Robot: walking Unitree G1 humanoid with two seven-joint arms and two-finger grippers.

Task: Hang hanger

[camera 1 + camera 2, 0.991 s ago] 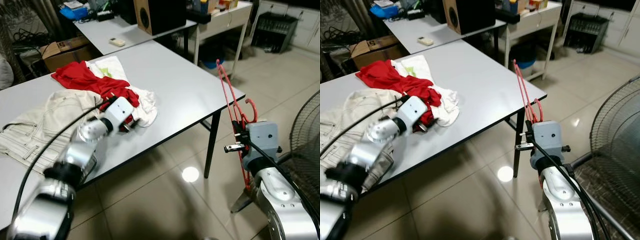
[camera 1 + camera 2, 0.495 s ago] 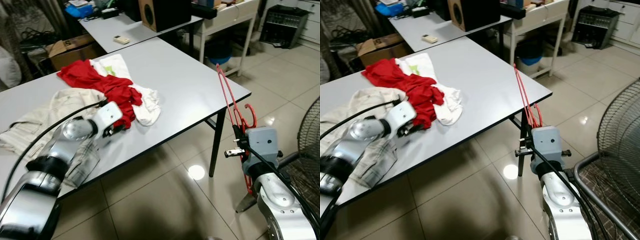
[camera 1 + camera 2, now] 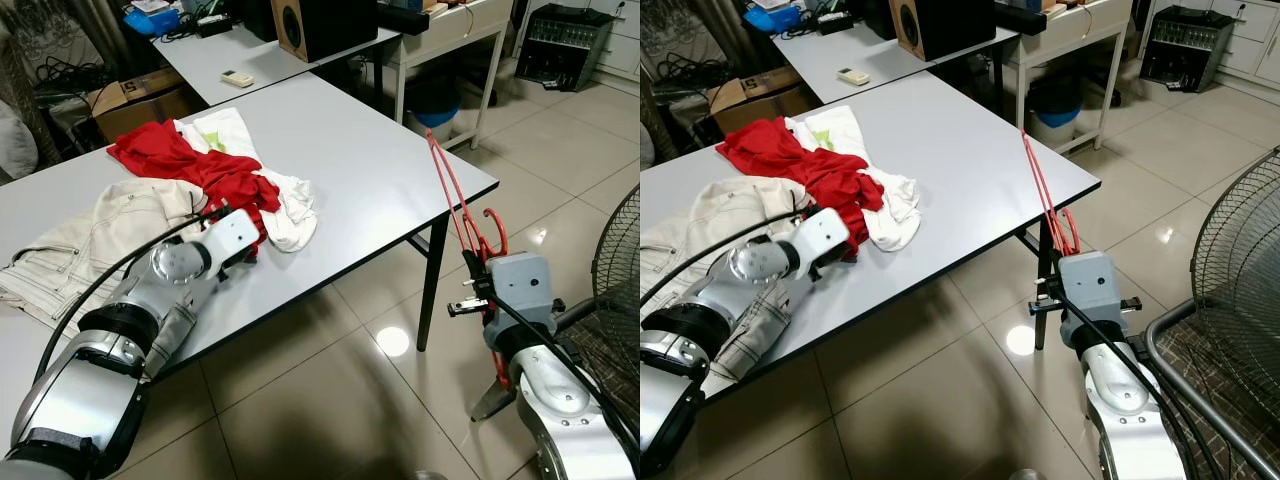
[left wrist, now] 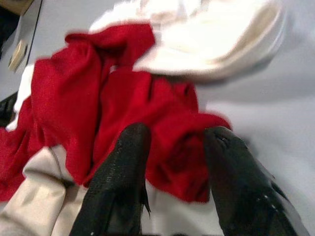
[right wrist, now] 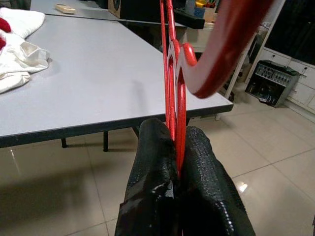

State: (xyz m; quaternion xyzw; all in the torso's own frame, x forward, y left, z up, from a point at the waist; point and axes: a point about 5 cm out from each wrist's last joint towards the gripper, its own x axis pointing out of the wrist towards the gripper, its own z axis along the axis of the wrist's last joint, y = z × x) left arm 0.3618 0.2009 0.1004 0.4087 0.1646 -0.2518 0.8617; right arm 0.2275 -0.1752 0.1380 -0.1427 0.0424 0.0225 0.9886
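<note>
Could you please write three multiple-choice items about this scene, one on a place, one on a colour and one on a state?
1. Where does the red garment lie?
A. on the grey table
B. on the floor
C. on the fan

2. What colour is the hanger?
A. blue
B. red
C. white

3. How is the right pincer?
A. open, holding nothing
B. shut on the hanger
C. shut on a white cloth

Answers:
1. A: the garment lies among the pale clothes on the tabletop, with the left pincer open at its edge.
2. B: its thin frame is red.
3. B: the black fingers pinch the red frame between them.
</note>
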